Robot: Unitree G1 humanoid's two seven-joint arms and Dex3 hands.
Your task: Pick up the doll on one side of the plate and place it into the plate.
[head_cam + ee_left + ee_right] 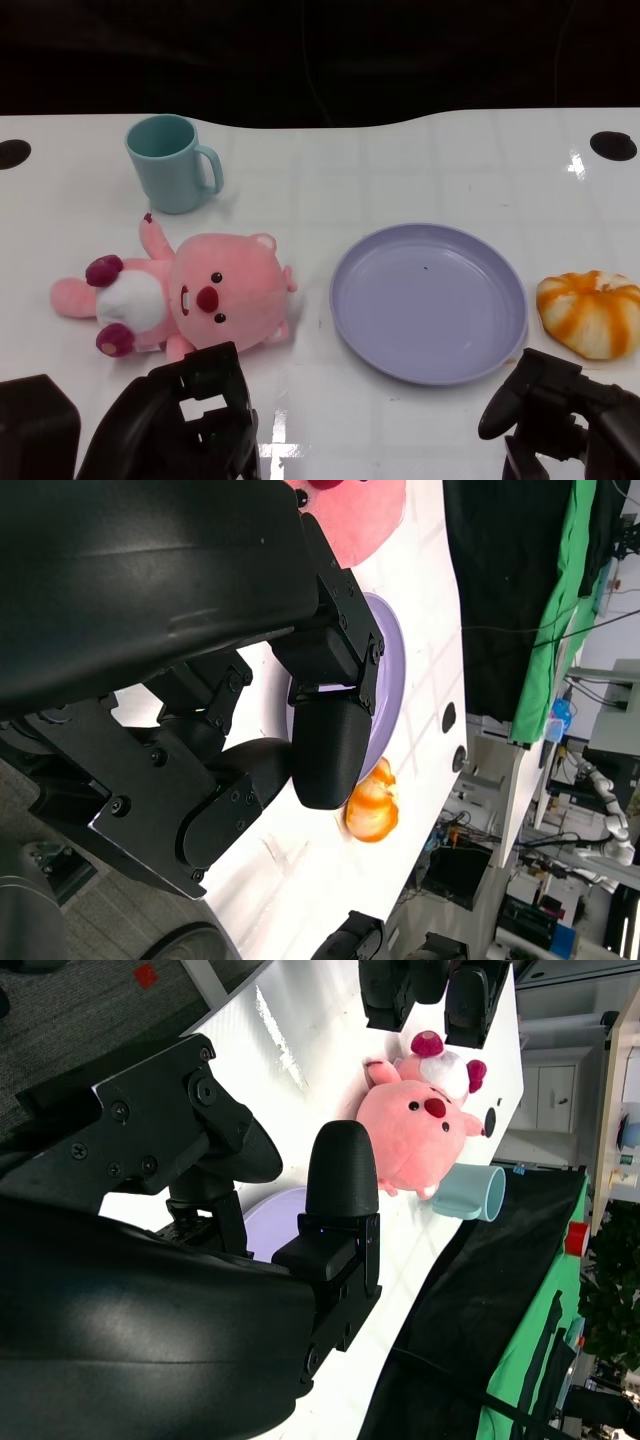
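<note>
Fingers [215, 385] of left hand [190, 420] closed, empty, near doll [185, 295]; shallow grasp risks soft doll slipping short of plate [430, 300].

Doll [190, 295] left of plate [428, 302], mug [170, 163] behind doll

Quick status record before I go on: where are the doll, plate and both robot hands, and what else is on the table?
doll: pink plush doll, lying on the table left of the plate, not touching it
plate: purple plate, holds nothing
left robot hand: near table edge just in front of the doll, holds nothing, fingers closed
right robot hand: in front of the plate's right side, holds nothing
mug: teal mug, upright behind the doll
other: orange-and-white pumpkin toy, right of the plate
task state: doll not yet picked up
</note>
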